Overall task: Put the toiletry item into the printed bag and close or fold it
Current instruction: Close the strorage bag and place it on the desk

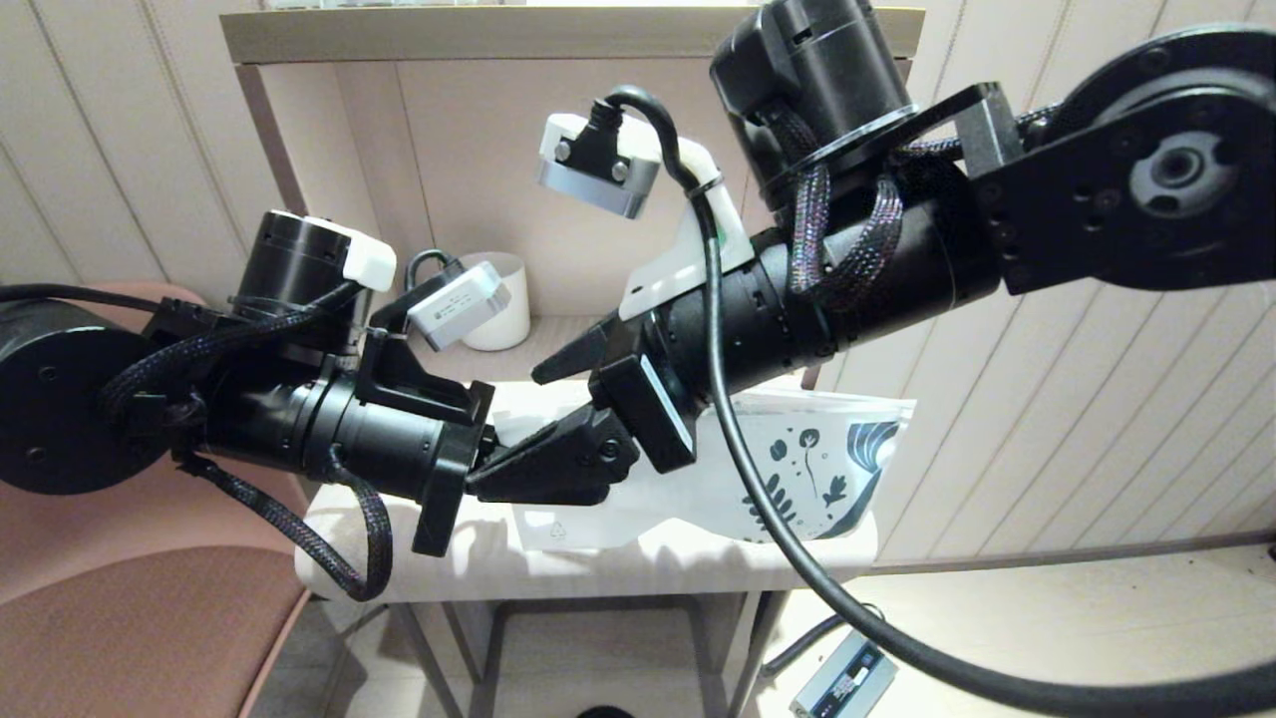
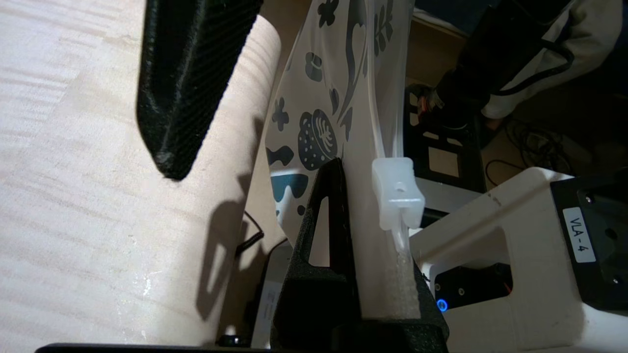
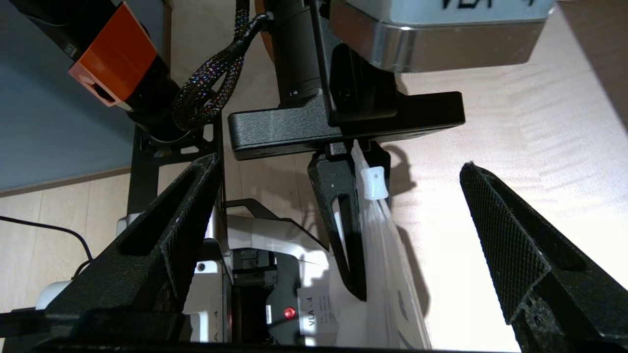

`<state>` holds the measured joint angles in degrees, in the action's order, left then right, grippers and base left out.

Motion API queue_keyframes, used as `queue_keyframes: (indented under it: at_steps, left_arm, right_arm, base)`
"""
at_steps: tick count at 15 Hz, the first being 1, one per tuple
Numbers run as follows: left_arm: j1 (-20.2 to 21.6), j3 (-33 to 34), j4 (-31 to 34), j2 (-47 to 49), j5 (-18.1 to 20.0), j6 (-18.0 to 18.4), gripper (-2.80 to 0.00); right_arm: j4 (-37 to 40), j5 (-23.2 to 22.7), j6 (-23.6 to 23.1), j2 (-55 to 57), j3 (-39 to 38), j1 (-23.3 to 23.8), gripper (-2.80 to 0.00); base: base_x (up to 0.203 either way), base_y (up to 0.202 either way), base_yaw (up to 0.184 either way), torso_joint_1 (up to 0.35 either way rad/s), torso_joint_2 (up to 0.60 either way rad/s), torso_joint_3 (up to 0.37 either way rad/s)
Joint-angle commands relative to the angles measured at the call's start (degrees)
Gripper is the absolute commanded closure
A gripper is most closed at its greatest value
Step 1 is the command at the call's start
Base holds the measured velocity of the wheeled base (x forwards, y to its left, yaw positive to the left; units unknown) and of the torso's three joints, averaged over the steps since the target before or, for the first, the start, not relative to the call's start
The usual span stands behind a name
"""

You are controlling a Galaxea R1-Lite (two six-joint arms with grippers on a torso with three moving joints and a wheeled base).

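**Bag pinched at its zip edge, slider waiting for the free claw**

The left gripper [image 1: 543, 461] is clamped on the zip edge of the printed bag [image 1: 797, 469], which lies over the front right part of the small table [image 1: 399, 538], its patterned end hanging just past the right edge. In the left wrist view the fingers [image 2: 324, 235] pinch the bag's top strip, and the white slider [image 2: 397, 198] sits on that strip just beyond them. The right gripper [image 1: 578, 384] hangs over the same spot with its jaws spread wide and nothing between them; in the right wrist view the slider [image 3: 372, 182] lies between its two fingers [image 3: 505, 245], touching neither.

The step in hand looks like closing the zip. To do it well, the right gripper should come squarely onto the slider, close on it alone and not on the bag film, then draw it along the strip while the left grip holds the edge taut and level; a slack edge would likely let the slider jam or the film bunch.

The comb cannot be seen in any view, so whether it is already inside the bag cannot be told. Both arms cover the bag's mouth from the head view. A white mug [image 1: 498, 304] stands behind the table, partly hidden behind the left wrist camera.
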<state>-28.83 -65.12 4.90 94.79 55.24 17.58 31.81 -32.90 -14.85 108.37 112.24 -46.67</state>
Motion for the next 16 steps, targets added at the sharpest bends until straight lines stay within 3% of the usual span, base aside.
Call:
queue_keyframes:
  at_steps: [1, 7, 8, 16]
  left_arm:
    - [0.0, 0.0, 0.0, 0.0, 0.3, 0.1, 0.0]
    - [0.0, 0.0, 0.0, -0.1, 0.3, 0.1, 0.0]
    - [0.0, 0.0, 0.0, -0.1, 0.3, 0.1, 0.0]
    - [0.0, 0.0, 0.0, 0.0, 0.3, 0.1, 0.0]
  right_arm:
    - [0.2, -0.2, -0.1, 0.0, 0.0, 0.0, -2.8]
    - [0.0, 0.1, -0.1, 0.1, 0.0, 0.0, -2.8]
    - [-0.3, 0.2, -0.1, 0.1, -0.1, 0.1, 0.0]
    - [-0.3, 0.2, -0.1, 0.2, -0.1, -0.2, 0.0]
  base:
    - [0.0, 0.0, 0.0, 0.0, 0.0, 0.0]
    - [0.0, 0.0, 0.0, 0.0, 0.0, 0.0]
    - [0.0, 0.0, 0.0, 0.0, 0.0, 0.0]
    - [0.0, 0.0, 0.0, 0.0, 0.0, 0.0]
